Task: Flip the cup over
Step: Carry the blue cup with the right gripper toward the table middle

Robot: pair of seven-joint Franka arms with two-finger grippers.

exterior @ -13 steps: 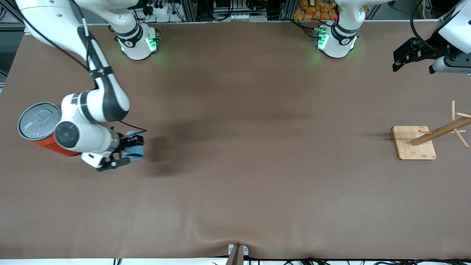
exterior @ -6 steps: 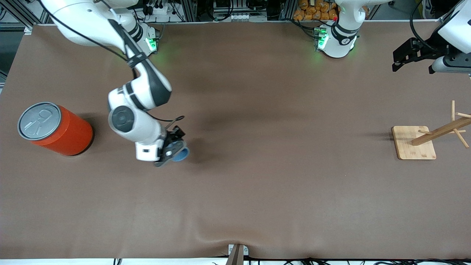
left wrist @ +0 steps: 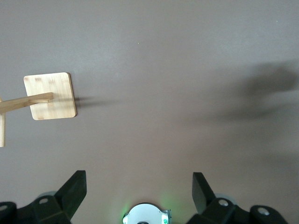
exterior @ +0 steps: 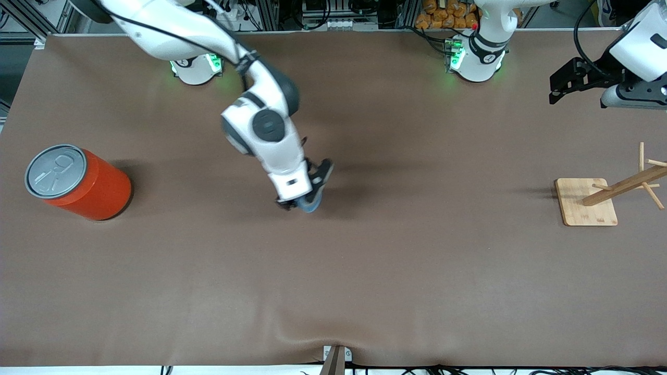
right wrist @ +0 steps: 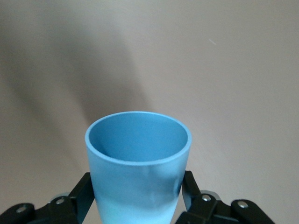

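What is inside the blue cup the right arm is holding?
Nothing shows inside the cup, held by the right tool: only its darker blue inner wall. Its bottom is out of sight.

My table [exterior: 396,271] is covered in a brown mat, rippled at the frame's lower edge. At the frame's middle left an orange can [exterior: 78,182] with a grey pull-tab lid stands on it; at the middle right sits a wooden peg stand [exterior: 586,203] on its square base.
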